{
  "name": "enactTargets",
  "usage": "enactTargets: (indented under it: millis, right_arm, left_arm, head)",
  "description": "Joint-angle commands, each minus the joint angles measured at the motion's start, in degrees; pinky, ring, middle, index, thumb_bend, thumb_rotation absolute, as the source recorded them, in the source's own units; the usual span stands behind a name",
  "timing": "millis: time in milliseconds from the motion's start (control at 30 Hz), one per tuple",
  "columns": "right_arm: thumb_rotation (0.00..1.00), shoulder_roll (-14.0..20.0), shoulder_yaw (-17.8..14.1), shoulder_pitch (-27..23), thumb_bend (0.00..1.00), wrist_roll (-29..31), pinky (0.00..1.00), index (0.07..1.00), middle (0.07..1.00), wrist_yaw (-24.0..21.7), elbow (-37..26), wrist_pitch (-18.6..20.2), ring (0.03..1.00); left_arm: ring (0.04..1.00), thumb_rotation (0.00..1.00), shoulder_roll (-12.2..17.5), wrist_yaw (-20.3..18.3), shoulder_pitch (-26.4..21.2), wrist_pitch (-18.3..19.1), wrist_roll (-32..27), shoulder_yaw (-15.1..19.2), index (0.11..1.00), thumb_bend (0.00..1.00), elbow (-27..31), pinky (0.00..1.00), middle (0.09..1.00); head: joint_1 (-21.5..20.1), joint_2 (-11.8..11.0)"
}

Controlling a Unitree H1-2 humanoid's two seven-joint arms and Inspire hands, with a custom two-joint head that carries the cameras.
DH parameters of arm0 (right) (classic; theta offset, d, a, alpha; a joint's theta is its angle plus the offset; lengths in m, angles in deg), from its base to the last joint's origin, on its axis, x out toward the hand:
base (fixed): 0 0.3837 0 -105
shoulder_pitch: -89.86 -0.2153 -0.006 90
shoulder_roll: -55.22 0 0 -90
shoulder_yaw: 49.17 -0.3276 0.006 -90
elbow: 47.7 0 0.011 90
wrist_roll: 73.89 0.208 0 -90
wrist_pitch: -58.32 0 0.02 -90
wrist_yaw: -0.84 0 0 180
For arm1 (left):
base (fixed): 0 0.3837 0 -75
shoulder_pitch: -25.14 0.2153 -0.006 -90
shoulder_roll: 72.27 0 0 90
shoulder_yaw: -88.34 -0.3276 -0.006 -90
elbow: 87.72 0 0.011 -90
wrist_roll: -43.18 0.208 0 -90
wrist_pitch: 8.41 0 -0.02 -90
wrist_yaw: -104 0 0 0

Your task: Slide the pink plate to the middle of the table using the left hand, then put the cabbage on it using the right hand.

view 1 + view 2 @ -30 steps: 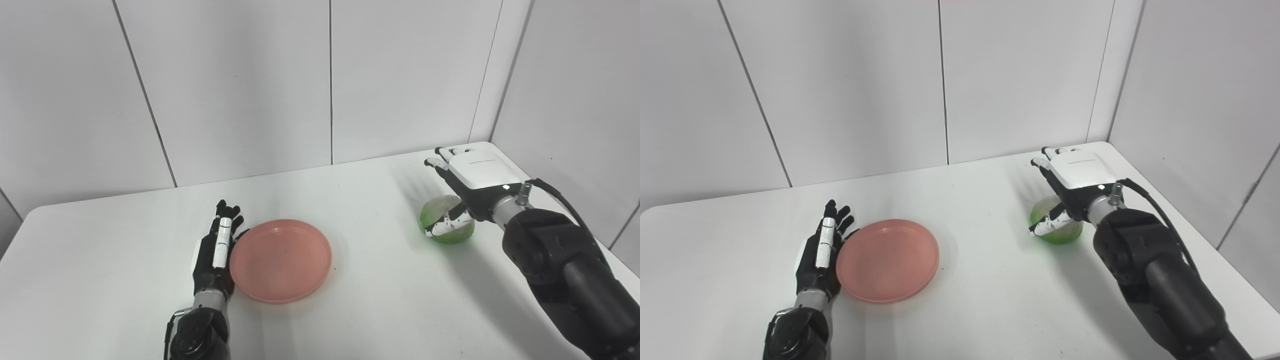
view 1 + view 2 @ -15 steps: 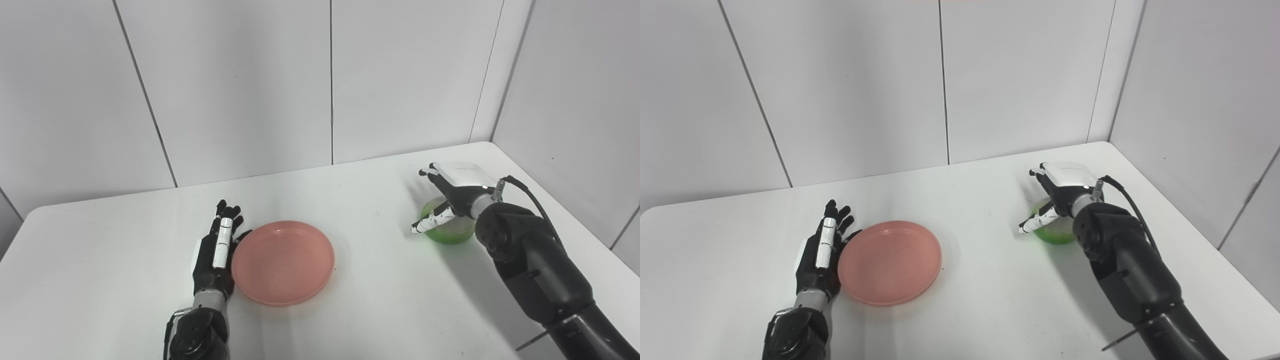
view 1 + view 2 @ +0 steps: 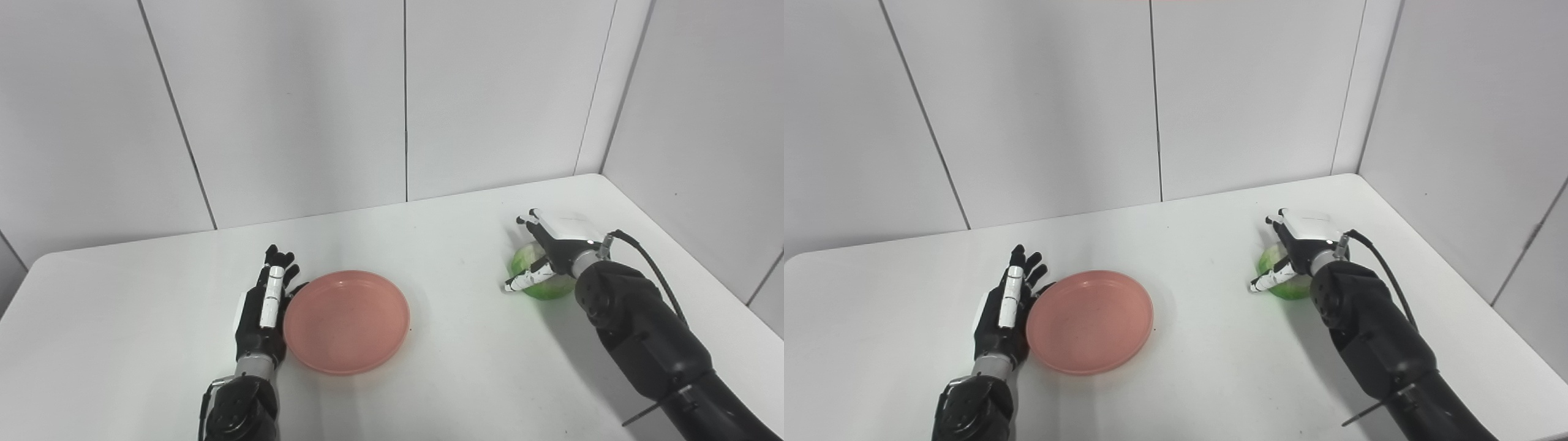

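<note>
On the right side of the white table (image 3: 122, 343), towards the far edge, the cabbage (image 3: 544, 283) sits under the right hand (image 3: 554, 245). That hand lies over the top of it with the thumb reaching down its left flank and the fingers stretched out past its far side, tips in view; whether the hold has closed cannot be told from either view, and the cabbage appears to rest on the tabletop. Near the middle, slightly left and nearer the robot, lies the pink plate (image 3: 346, 320). The left hand (image 3: 264, 306) stands edge-on just beside its left rim, fingers extended and apart, holding nothing; contact with the rim looks likely but is not certain.

The cabbage looks round, smooth and glossy, probably a light plastic or rubber model, so it is likely to roll or squirt sideways if pinched off-centre. The safest hold would wrap its widest part, thumb on one flank and fingers on the opposite one, with the palm pressing from above. The plate seems stiff, shallow and light, apt to skid on the slick table when the cabbage lands.
</note>
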Motion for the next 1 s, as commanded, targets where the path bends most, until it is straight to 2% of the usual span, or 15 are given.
enactTargets:
  millis: [0, 300, 400, 467, 567, 633, 800, 967]
  right_arm:
    - [0.41, 1.6, 0.0, -2.6, 1.00, -0.4, 0.91, 0.905, 0.989, 0.8, -1.0, 0.5, 0.979]
    - [0.40, 2.6, 0.2, -2.4, 1.00, 0.3, 0.92, 0.898, 0.980, -0.8, -3.0, 1.0, 0.977]
    - [0.39, 2.6, -0.1, -2.3, 1.00, 0.9, 0.82, 0.890, 0.982, -1.0, -3.1, 1.2, 0.967]
    - [0.39, 2.5, -0.2, -2.2, 1.00, 1.4, 0.81, 0.889, 0.984, -1.2, -3.2, 1.5, 0.966]
    - [0.40, 2.8, 0.1, -2.1, 1.00, 1.3, 0.64, 0.879, 0.965, -1.5, -3.0, 1.8, 0.885]
    - [0.40, 2.9, 0.1, -2.0, 1.00, 1.5, 0.60, 0.875, 0.944, -1.8, -2.9, 1.9, 0.826]
    - [0.40, 3.2, 0.3, -1.9, 1.00, 0.9, 0.54, 0.860, 0.891, -3.5, -2.2, 2.6, 0.723]
    - [0.34, 3.0, -0.5, -1.5, 1.00, 0.7, 0.52, 0.830, 0.864, -5.1, -1.3, 2.7, 0.712]
  left_arm:
    - [0.937, 0.83, -0.2, 0.0, 1.2, 3.1, -0.1, -0.2, 0.989, 0.83, -1.4, 0.79, 0.941]
    - [0.926, 0.83, -0.3, -0.1, 1.0, 3.1, -0.1, -0.2, 0.980, 0.84, -2.0, 0.79, 0.932]
    - [0.927, 0.84, 0.0, -0.2, 1.0, 3.1, 0.2, -0.4, 0.980, 0.84, -1.8, 0.77, 0.930]
    - [0.928, 0.84, 0.0, -0.2, 1.0, 3.3, -0.1, -0.3, 0.979, 0.84, -1.7, 0.77, 0.930]
    - [0.932, 0.83, 0.0, -0.3, 1.0, 3.5, -0.3, -0.2, 0.981, 0.83, -1.5, 0.79, 0.936]
    - [0.926, 0.84, 0.1, -0.3, 1.0, 3.5, 0.1, -0.5, 0.982, 0.83, -1.4, 0.78, 0.935]
    - [0.923, 0.83, -0.1, 0.0, 0.9, 4.1, 0.0, -0.4, 0.977, 0.84, -1.3, 0.77, 0.931]
    - [0.913, 0.84, -0.1, 0.2, 0.9, 4.2, 0.4, -0.5, 0.965, 0.84, -1.1, 0.76, 0.926]
  head:
    - [0.0, 0.0]
    - [-0.2, 0.4]
    - [-0.2, 0.4]
    - [-0.3, 0.5]
    - [-0.3, 0.6]
    - [-0.4, 0.6]
    - [-0.4, 0.8]
    - [-0.3, 1.1]
